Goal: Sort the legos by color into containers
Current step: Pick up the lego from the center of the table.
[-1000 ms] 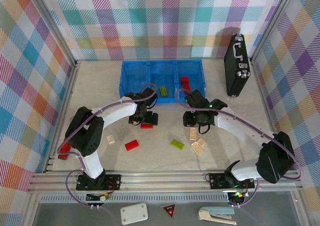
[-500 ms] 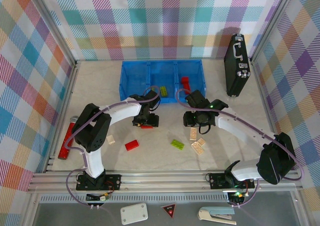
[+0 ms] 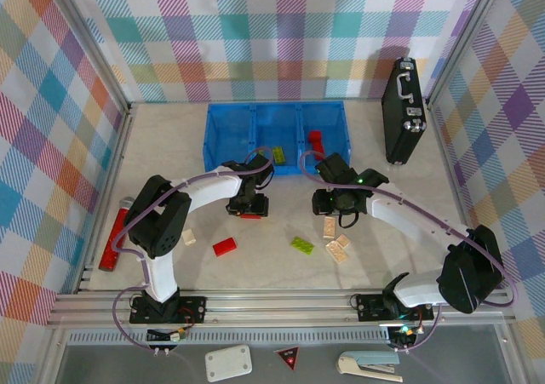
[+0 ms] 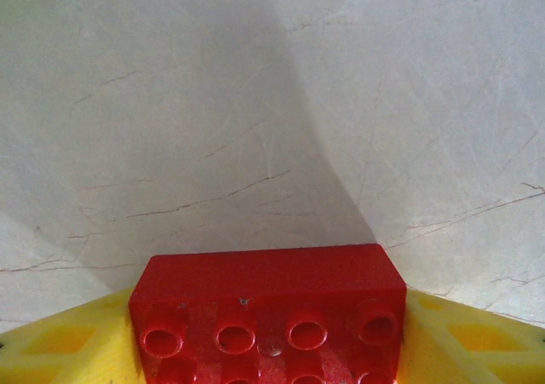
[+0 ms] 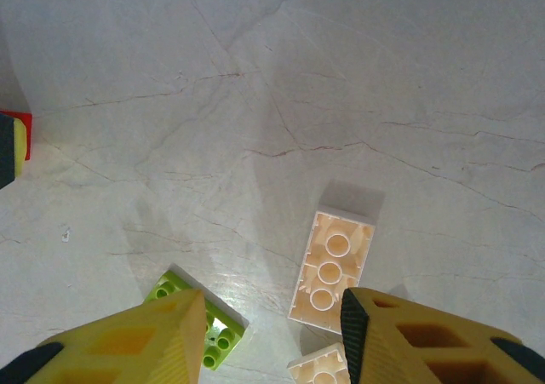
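My left gripper [image 3: 249, 205] is down at the table in front of the blue bin [image 3: 228, 111], whose three compartments are the containers. In the left wrist view its yellow fingers [image 4: 60, 350] press both ends of a red lego [image 4: 264, 273]. The same red lego [image 3: 250, 215] lies on the table. My right gripper [image 3: 338, 205] hovers open, nothing between its fingertips [image 5: 272, 333]. Under it lie a beige lego [image 5: 334, 267] upside down, a second beige one [image 5: 319, 369] and a lime green lego [image 5: 211, 324]. A green lego [image 3: 278, 154] and a red one [image 3: 316, 141] lie in the bin.
On the table lie a loose red lego [image 3: 225, 246], the green lego [image 3: 301, 244], beige legos [image 3: 329, 226] [image 3: 338, 248] and a beige one [image 3: 188, 237] by the left arm. A black case [image 3: 403, 110] stands at the back right. A long red piece [image 3: 112, 239] lies at the left edge.
My left gripper has closed in on the red lego and moved slightly down. The right arm has stayed still.
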Controlling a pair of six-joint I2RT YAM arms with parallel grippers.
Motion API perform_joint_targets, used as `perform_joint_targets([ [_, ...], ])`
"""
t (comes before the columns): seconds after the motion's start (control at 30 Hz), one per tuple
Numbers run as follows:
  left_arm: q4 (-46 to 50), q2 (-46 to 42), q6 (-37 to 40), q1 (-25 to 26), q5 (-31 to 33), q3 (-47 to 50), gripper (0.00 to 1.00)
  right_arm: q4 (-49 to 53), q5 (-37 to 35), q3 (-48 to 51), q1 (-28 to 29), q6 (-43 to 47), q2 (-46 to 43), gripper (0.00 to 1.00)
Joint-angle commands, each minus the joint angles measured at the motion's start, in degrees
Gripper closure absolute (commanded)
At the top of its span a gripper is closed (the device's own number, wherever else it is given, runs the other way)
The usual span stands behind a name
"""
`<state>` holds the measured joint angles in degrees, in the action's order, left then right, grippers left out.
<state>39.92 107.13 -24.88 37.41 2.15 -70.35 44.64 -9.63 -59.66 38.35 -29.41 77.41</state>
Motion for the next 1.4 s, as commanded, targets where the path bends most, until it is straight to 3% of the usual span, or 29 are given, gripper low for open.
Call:
perform_joint_targets([
  [0.0,0.45,-0.21,-0.01,0.78,-0.35,-0.78,0.37,1.72,-0.56,0.86,0.41,-0.5,-1.36,0.53],
  [0.27,-0.9,-1.45,7.19,2.25,-1.04,-2.64,0.39,3.16,-2.62,1.1,0.41,-1.03,-2.92,0.53],
  [0.77,-13.3,-3.16,32.11,8.0,-2.27,-5.82,0.41,10.91,-11.51,1.39,0.32,-1.94,-12.2,0.54],
  [0.93,-18.79,-2.87,39.76,9.49,-6.49,-6.82,0.42,14.84,-14.31,1.25,0.15,-4.52,-16.49,0.54],
  [1.37,-19.88,6.53,46.56,10.58,-5.99,-21.99,0.43,22.21,-17.33,0.25,0.06,-6.35,-22.88,0.54],
])
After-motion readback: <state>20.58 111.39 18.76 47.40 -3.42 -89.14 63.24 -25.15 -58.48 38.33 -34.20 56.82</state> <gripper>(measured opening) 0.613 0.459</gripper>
